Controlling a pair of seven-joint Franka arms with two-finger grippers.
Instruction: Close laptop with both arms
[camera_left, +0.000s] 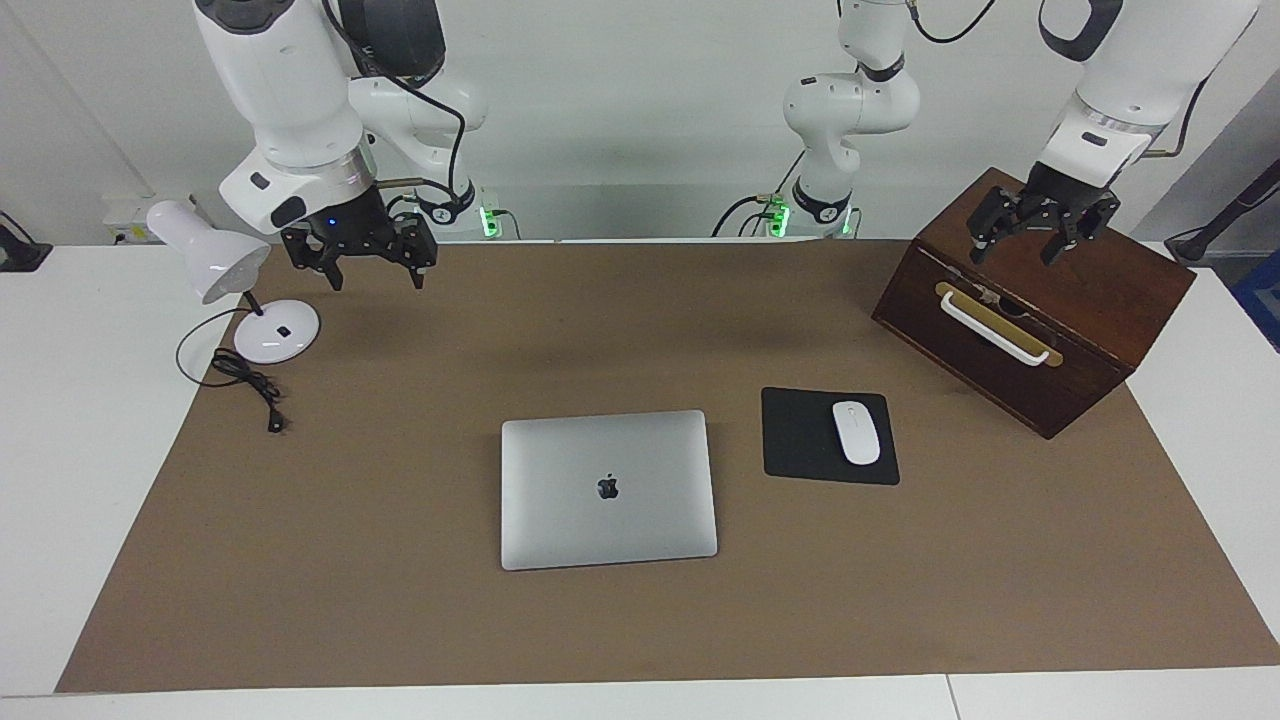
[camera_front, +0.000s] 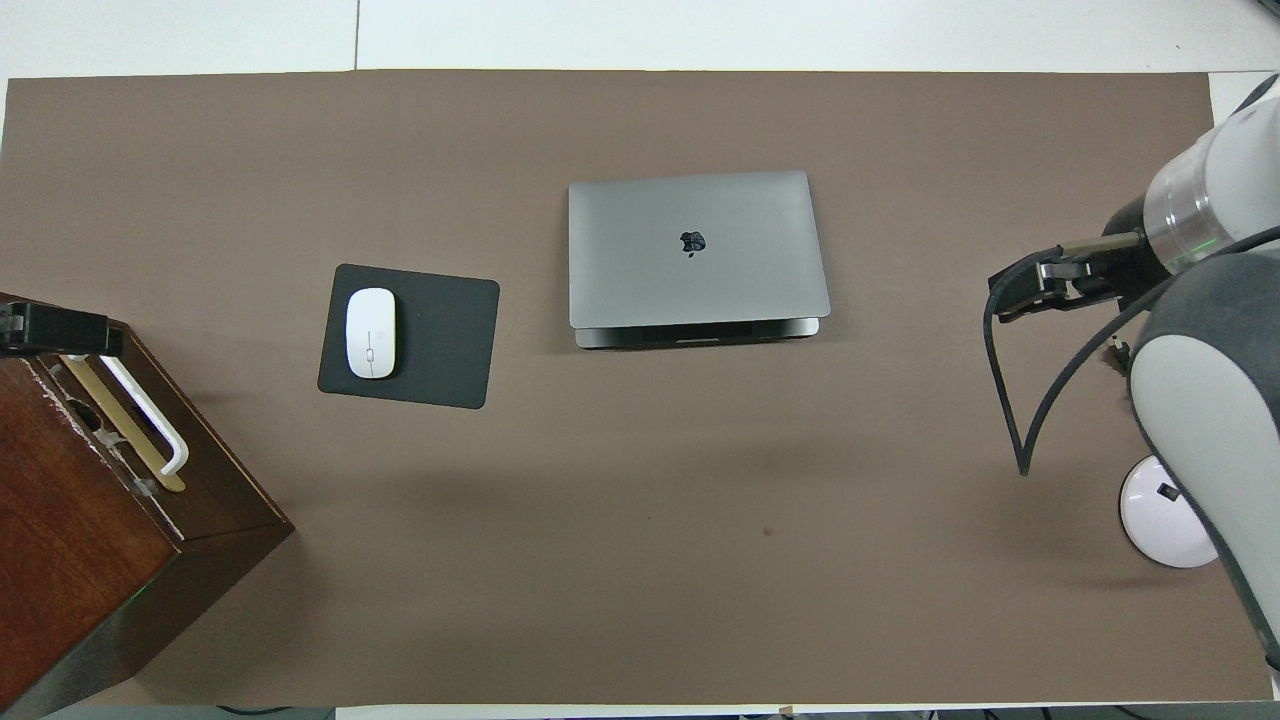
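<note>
matt brushed-metal laptop (camera_left: 608, 488) lid; glossy white plastic mouse (camera_left: 856, 432) on a matt black pad (camera_left: 800, 440); polished dark wood box (camera_left: 1090, 290) (brown matt table cover (camera_left: 400, 450)).

Two arms, glossy white rounded shells with dark grey joint bands. Right arm (camera_left: 285, 75): silver wrist ring, small dark oval insets on the wrist housing, one green light above the black gripper (camera_left: 372, 270); black cables loop along it. Left arm (camera_left: 1130, 90): same white casing, silver wrist ring, black gripper (camera_left: 1022, 246), thin black cable. Bases carry green lights and black cabling.
</note>
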